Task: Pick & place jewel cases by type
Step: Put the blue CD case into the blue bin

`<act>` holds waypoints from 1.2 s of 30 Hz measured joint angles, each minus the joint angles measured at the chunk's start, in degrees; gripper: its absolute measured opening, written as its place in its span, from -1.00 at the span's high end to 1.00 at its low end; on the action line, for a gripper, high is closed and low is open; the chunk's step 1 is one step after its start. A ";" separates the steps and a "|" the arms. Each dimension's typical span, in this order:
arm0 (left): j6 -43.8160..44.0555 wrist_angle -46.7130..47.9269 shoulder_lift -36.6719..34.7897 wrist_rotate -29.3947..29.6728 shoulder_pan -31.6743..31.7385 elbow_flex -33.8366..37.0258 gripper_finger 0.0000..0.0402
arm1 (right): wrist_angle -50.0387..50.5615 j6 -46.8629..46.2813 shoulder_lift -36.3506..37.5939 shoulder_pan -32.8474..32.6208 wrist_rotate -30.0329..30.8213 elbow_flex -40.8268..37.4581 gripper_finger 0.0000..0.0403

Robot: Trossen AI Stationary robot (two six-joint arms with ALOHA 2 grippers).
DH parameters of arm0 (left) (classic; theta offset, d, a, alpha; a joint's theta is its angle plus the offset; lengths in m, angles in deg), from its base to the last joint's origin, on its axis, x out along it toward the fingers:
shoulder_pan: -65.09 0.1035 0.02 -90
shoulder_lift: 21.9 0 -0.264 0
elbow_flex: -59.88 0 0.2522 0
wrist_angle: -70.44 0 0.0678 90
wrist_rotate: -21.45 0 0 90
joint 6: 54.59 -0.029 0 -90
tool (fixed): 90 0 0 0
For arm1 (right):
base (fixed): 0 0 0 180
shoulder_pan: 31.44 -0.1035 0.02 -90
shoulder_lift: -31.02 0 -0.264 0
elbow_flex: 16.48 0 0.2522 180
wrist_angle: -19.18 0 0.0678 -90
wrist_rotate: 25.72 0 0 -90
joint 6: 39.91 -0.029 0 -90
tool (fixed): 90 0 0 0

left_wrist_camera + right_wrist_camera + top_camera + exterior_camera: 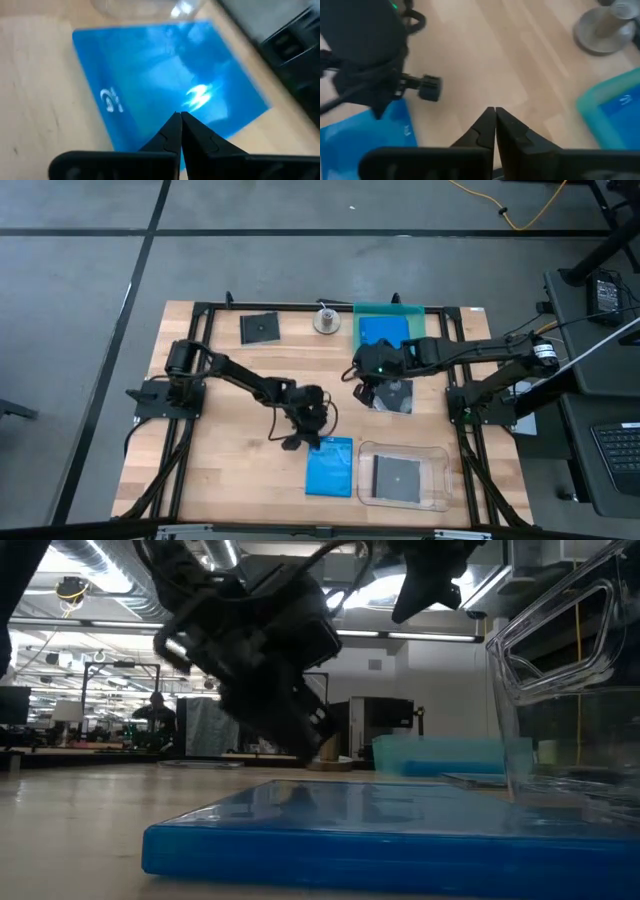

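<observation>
A bright blue jewel case [330,467] [400,825] [165,80] lies flat on the table's near middle. My left gripper [293,440] [179,117] [312,735] is shut and hovers just off that case's far-left corner, pointing at it. My right gripper [358,375] [495,110] is shut and hangs over bare wood, beside a dark jewel case [397,396] lying flat under its arm. Another blue case [381,332] lies in the teal tray [388,308]. One dark case [397,477] lies in the clear tray [432,452], another [259,327] near the far edge.
A round metal stand [327,320] [605,27] sits at the far edge between the far dark case and the teal tray. The clear tray's wall [560,650] rises right of the blue case. Bare wood stretches across the table's left half and between the two grippers.
</observation>
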 joint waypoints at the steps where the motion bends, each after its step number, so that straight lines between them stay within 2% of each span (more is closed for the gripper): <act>1: -1.49 1.87 0.42 2.35 -0.60 -0.68 0.99 | 0.05 -0.37 0.00 -0.42 -0.18 0.00 0.94; 4: -5.31 6.64 0.31 10.05 -1.48 -1.72 0.99 | 0.03 -0.61 0.00 -1.54 -0.09 0.00 0.97; 6: -6.64 8.16 0.20 13.12 -0.81 -1.77 0.99 | 0.03 -0.66 0.00 -2.12 0.06 0.00 0.96; 11: -5.73 11.96 0.00 20.06 5.10 -1.91 0.99 | 0.25 0.15 0.00 -2.70 -0.07 0.00 0.90; 17: -4.49 13.23 -0.02 21.82 13.42 -1.93 0.99 | 1.97 5.29 0.00 -2.60 0.06 0.00 0.97; 21: -3.91 13.71 -0.02 21.97 17.18 -1.91 0.99 | 5.19 8.56 -0.08 -1.19 -0.13 -0.96 0.95; 24: -3.07 14.37 -0.87 19.24 18.22 -1.71 0.99 | 4.88 11.76 -0.31 0.38 -3.75 -4.29 0.92; 26: -1.21 15.93 -3.33 17.37 18.23 -1.38 0.99 | 3.40 13.55 -0.31 1.19 -6.41 -7.00 0.94; 29: 2.87 20.50 -10.02 18.23 17.42 -1.51 0.99 | 1.34 16.83 -0.31 2.45 -9.92 -10.73 0.97; 32: 9.41 21.23 -19.01 19.61 17.47 -2.86 0.99 | -6.23 19.68 -0.31 3.57 -13.28 -15.20 0.95; 36: 22.12 27.10 -25.12 22.34 17.01 -2.32 0.99 | -17.64 22.21 -1.62 4.97 -16.53 -20.60 0.96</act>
